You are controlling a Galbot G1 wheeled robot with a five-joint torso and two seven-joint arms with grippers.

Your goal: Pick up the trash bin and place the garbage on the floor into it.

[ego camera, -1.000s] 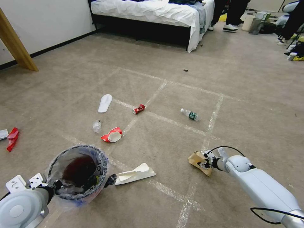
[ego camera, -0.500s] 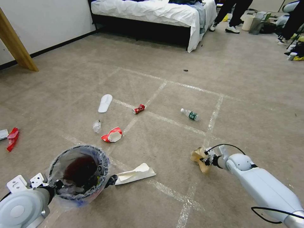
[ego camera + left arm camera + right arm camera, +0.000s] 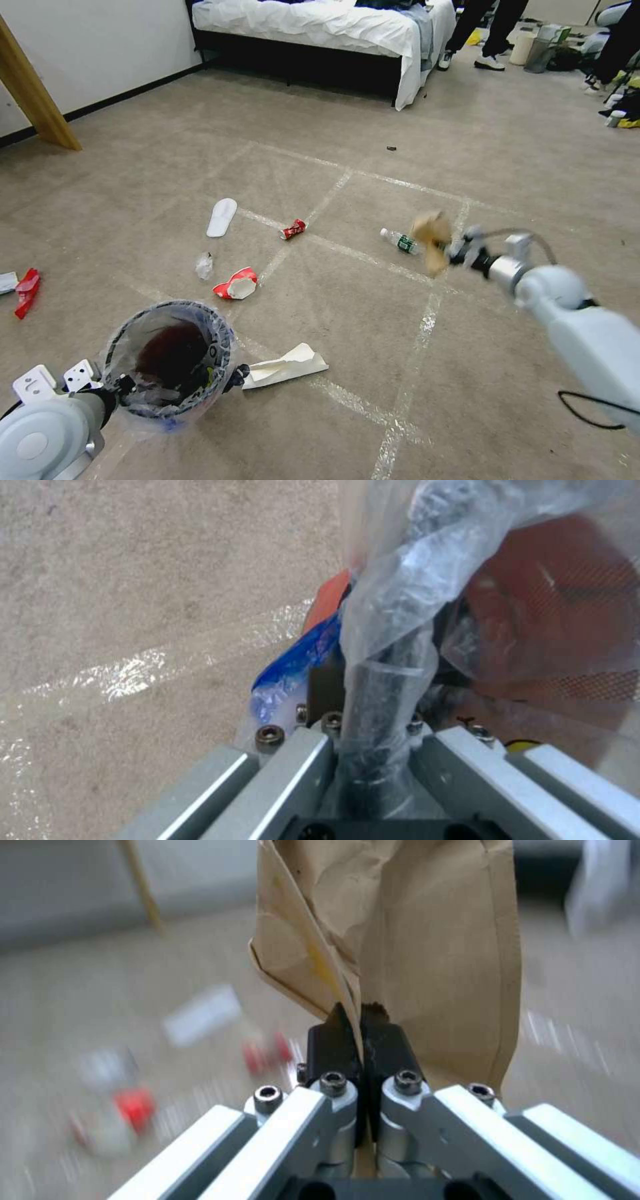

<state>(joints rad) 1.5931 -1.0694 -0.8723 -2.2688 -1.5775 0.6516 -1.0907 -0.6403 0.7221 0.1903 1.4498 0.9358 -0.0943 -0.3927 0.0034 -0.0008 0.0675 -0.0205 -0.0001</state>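
Observation:
My left gripper [image 3: 120, 388] is shut on the rim of the red trash bin [image 3: 170, 360], which is lined with a clear plastic bag and held low at the near left. In the left wrist view the left gripper [image 3: 365, 715] clamps the dark rim through the crinkled liner [image 3: 400, 580]. My right gripper [image 3: 459, 254] is shut on a crumpled brown paper bag [image 3: 432, 239] that hangs in the air above the floor [image 3: 347, 307]. In the right wrist view the right gripper [image 3: 360, 1032] pinches the bag [image 3: 413, 930] at its edge. Other garbage lies on the carpet: folded white paper [image 3: 283, 367], a crushed cup [image 3: 235, 285], a red can [image 3: 292, 229] and a bottle [image 3: 400, 241].
A white slipper [image 3: 221, 217], a clear wrapper [image 3: 204, 265] and a red wrapper [image 3: 27, 292] also lie on the carpet. A bed [image 3: 320, 27] stands at the back, a wooden beam [image 3: 30, 93] at the left, and clutter [image 3: 617, 100] at the far right.
My right arm has lifted the brown paper bag off the carpet and swung it up and farther away, near the bottle. The left gripper and the bin have barely moved.

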